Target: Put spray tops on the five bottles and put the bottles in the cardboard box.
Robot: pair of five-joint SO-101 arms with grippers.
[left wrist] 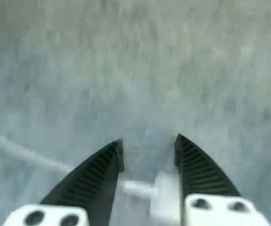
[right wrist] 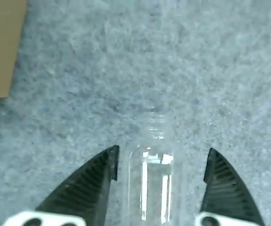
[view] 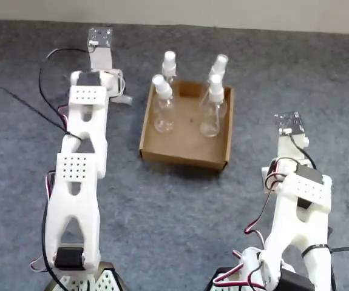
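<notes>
My left gripper (left wrist: 148, 141) is shut on a white spray top (left wrist: 166, 195), whose nozzle points across the gap between the black fingers. A thin white tube (left wrist: 17, 149) trails off over the carpet. A clear bottle (right wrist: 156, 183) without a top lies between the fingers of my open right gripper (right wrist: 163, 149), its neck pointing away and a small gap on each side. In the high view the cardboard box (view: 183, 159) holds several clear bottles with white spray tops, such as two at the front (view: 164, 106) (view: 211, 109). The left arm (view: 89, 115) stretches to the box's left.
Grey carpet covers the whole table. The right arm (view: 298, 200) stands at the near right, away from the box. A corner of the cardboard box (right wrist: 1, 42) shows in the right wrist view.
</notes>
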